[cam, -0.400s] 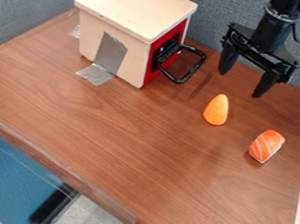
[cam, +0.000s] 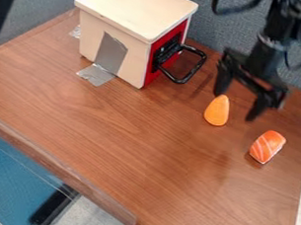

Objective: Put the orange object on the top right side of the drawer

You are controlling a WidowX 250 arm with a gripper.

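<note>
Black two-finger gripper (cam: 235,106) is held w/ fingers spread, nothing pinched; one fingertip is seen near the tip of the smooth orange egg-shaped obj. (cam: 217,110), contact unclear. Said obj. is supported by the brown wood-grain table (cam: 144,134), btwn the pale wooden drawer box (cam: 135,9) & the orange-and-white striped sushi piece (cam: 267,146). Positioning is judged partly done; grasp, lift, transfer & placement on box top, R side, are left.

the tool (cam: 234,107) is blurred.
</note>
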